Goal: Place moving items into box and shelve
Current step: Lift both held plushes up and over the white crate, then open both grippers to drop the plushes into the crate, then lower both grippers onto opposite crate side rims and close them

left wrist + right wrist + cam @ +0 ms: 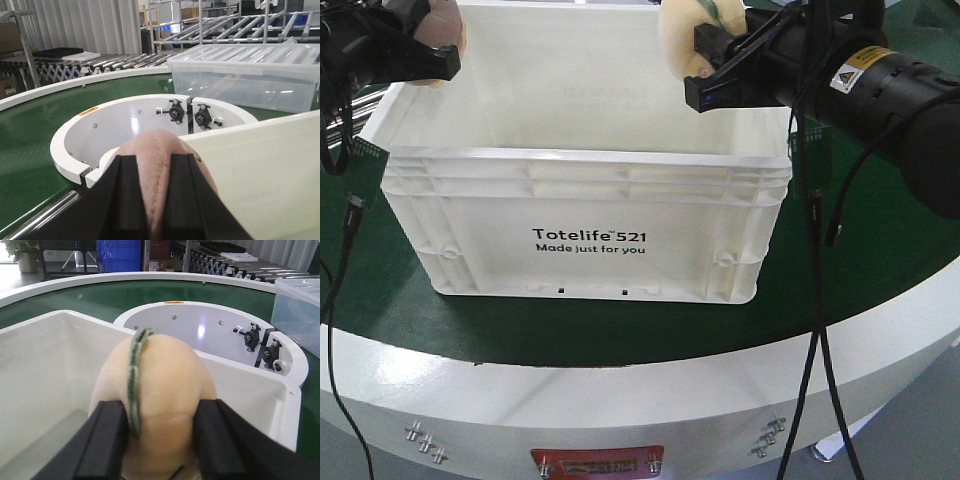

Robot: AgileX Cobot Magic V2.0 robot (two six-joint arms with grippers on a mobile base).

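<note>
The cream-white box [585, 225], printed "Totelife 521", stands open on the green belt [380, 300]. My left gripper [438, 55] hovers over the box's back left corner, shut on a pinkish soft item [445, 30]. In the left wrist view that pinkish item [157, 160] is pinched between the black fingers [127, 195], with the box wall [260, 170] just to the right. My right gripper [705, 75] is above the back right rim, shut on a cream-yellow soft item [685, 30]. The right wrist view shows this item [165, 375], with a green strip, above the box's inside [45, 370].
A clear lidded plastic tub [245, 75] sits on the belt beyond the box. The belt curves round a white inner ring [125, 120] with bolted fittings. Cables [815, 230] hang from the right arm beside the box. Blue bins [117, 252] and roller racks stand in the background.
</note>
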